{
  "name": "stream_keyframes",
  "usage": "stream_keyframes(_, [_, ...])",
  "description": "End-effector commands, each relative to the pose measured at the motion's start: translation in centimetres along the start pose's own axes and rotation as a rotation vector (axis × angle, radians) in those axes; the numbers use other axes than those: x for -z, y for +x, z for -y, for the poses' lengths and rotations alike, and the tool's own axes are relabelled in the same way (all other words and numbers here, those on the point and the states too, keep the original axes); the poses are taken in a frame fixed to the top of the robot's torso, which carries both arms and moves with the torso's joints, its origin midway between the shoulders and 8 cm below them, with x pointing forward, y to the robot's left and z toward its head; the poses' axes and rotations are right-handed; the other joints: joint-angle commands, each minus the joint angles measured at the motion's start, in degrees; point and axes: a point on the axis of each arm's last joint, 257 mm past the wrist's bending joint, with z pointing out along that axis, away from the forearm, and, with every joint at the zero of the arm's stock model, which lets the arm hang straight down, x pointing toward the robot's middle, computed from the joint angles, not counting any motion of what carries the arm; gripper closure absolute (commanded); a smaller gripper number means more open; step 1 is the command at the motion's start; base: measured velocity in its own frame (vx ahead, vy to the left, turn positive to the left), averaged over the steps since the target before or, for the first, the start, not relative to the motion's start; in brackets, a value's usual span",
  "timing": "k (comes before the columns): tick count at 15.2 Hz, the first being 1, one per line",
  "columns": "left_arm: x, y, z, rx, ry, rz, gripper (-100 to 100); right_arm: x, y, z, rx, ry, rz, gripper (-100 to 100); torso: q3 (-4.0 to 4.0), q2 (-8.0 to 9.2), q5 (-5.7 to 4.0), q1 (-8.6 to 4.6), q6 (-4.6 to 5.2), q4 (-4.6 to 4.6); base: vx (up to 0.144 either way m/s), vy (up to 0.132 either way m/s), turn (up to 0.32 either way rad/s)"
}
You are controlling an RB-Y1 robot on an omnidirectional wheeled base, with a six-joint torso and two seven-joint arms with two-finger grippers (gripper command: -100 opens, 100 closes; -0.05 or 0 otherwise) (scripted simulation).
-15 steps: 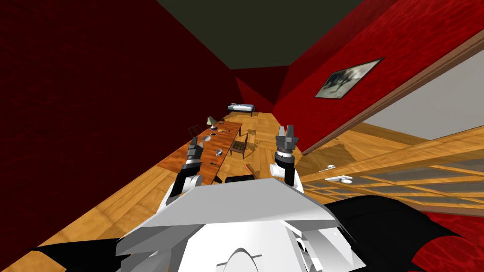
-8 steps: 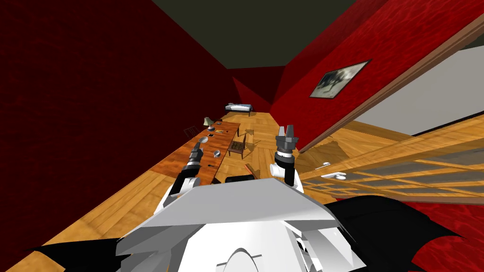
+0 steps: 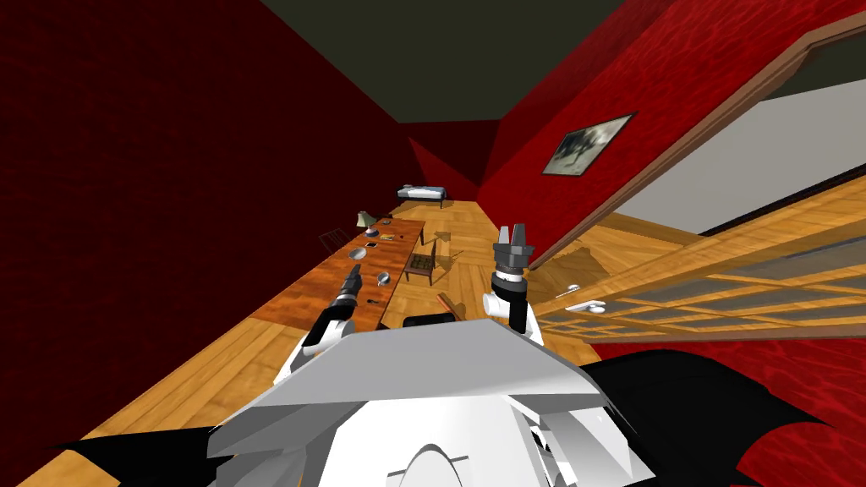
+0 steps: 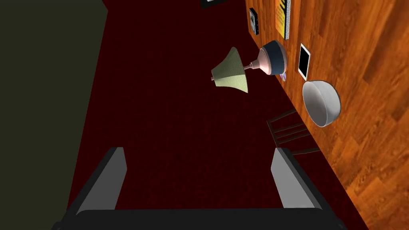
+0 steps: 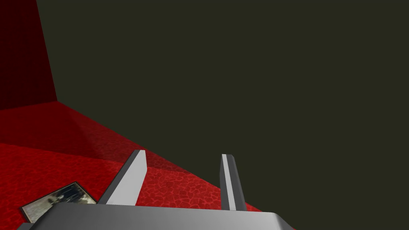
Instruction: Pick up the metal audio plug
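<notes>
A long wooden table [image 3: 309, 298] runs along the dark red left wall. It carries a green-shaded lamp [image 3: 364, 221], a grey bowl, a grey cup and several small flat items. They are too small to tell which is the metal audio plug. My left gripper [image 3: 353, 272] hovers over the table's near half, open and empty. In the left wrist view the left gripper [image 4: 199, 177] points past the table [image 4: 367, 119] at the wall, with the lamp [image 4: 233, 72], a white-framed phone [image 4: 304, 61] and a bowl [image 4: 321, 103] beyond it. My right gripper [image 3: 513, 232] is raised to the right, open [image 5: 181, 179].
A wooden chair [image 3: 422, 264] stands at the table's right side, and another chair's back [image 4: 290, 133] shows at the wall side. A glass-paned wooden door [image 3: 727, 287] with a handle [image 3: 588, 306] stands open on my right. A bed [image 3: 421, 194] lies at the far end.
The whole head view has shifted, so I have moved and turned. My left forearm has dropped lower over the table and its gripper has rolled. The right arm holds still.
</notes>
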Motion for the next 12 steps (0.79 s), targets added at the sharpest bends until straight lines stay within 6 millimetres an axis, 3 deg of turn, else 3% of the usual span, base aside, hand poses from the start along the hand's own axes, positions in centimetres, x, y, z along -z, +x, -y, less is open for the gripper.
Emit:
stream_keyframes(1, [0.3, -0.5, -3.7, -0.023, -0.095, -0.007, -100, 0.0, 0.0, 0.0, 0.000, 0.000, 0.000, 0, 0.00, 0.00, 0.00, 0.00, 0.00, 0.00, 0.034, -0.027, -0.139])
stream_keyframes(3, [0.4, -0.4, -4.7, -0.022, -0.124, -0.012, -100, 0.0, 0.0, 0.0, 0.000, 0.000, 0.000, 0, 0.00, -0.01, 0.00, -0.01, 0.00, 0.00, 0.029, -0.014, -0.079])
stream_keyframes(4, [0.8, -0.7, -7.4, -0.033, -0.194, -0.021, -100, 0.0, 0.0, 0.0, 0.000, 0.000, 0.000, 0, 0.00, 0.01, 0.00, 0.01, -0.01, 0.00, 0.026, -0.008, -0.118])
stream_keyframes(12, [3.1, -1.7, -16.1, -0.049, -0.422, -0.051, -100, 0.0, 0.0, 0.0, 0.000, 0.000, 0.000, 0, 0.02, 0.04, 0.00, 0.03, -0.01, 0.00, 0.028, -0.008, -0.108])
